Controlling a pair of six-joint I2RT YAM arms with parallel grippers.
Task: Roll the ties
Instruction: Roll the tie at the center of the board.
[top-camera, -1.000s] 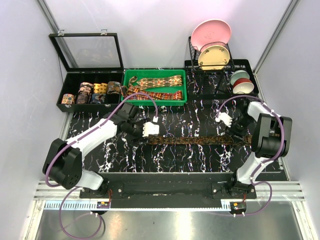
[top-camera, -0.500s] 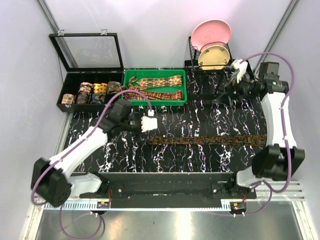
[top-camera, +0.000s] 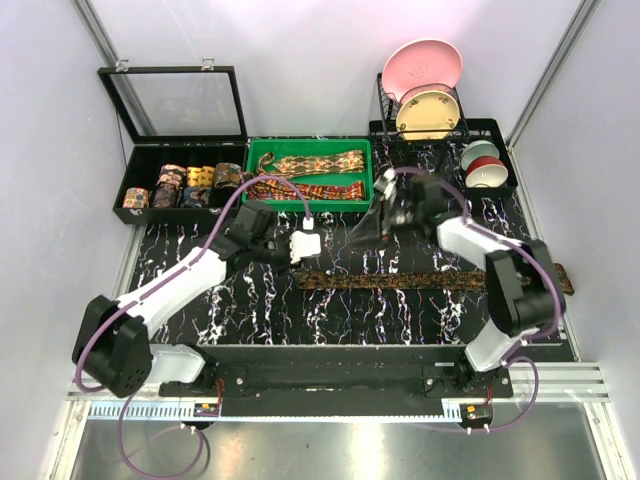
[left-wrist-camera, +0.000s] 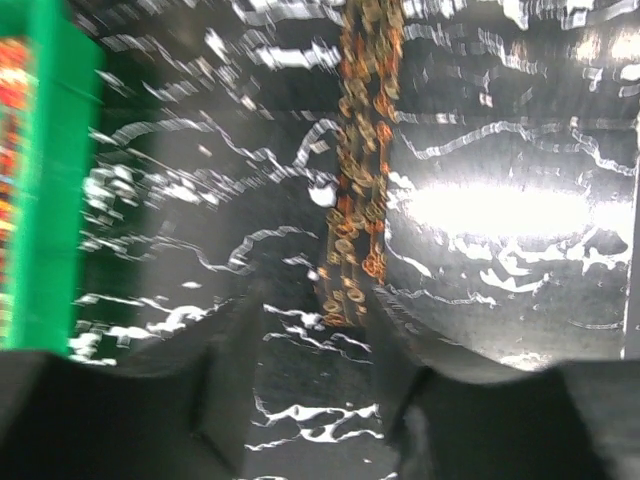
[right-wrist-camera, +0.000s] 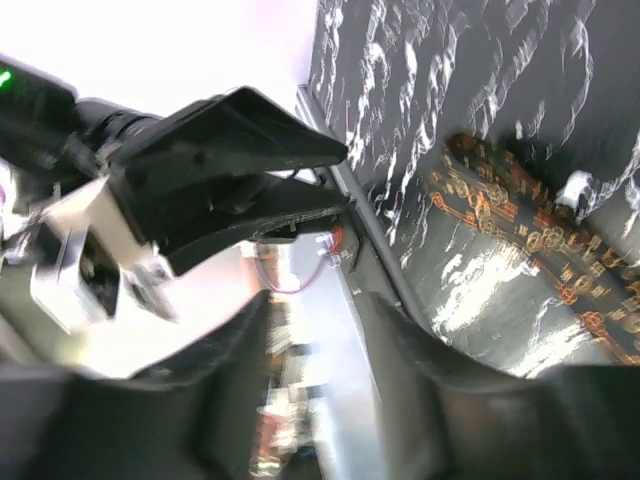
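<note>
A long, narrow dark brown necktie with a small gold and orange pattern lies flat on the black, white-veined table. It stretches from just left of centre out to the 3 o'clock edge, and the right arm crosses over it near that end. The left gripper hovers just at 12 o'clock of the tie's left end. Its wrist view shows dark fingers spread wide with nothing between them, and that end of the tie lies on the table just ahead of the gap. The right gripper hangs at about 1 o'clock from the table's centre, near the right side of a green plastic tray and apart from the tie. In its blurred wrist view, its fingers are parted and empty. The tray, at 12 o'clock, holds two more flat patterned ties. At 10 o'clock an open black case holds a row of coiled ties.
</note>
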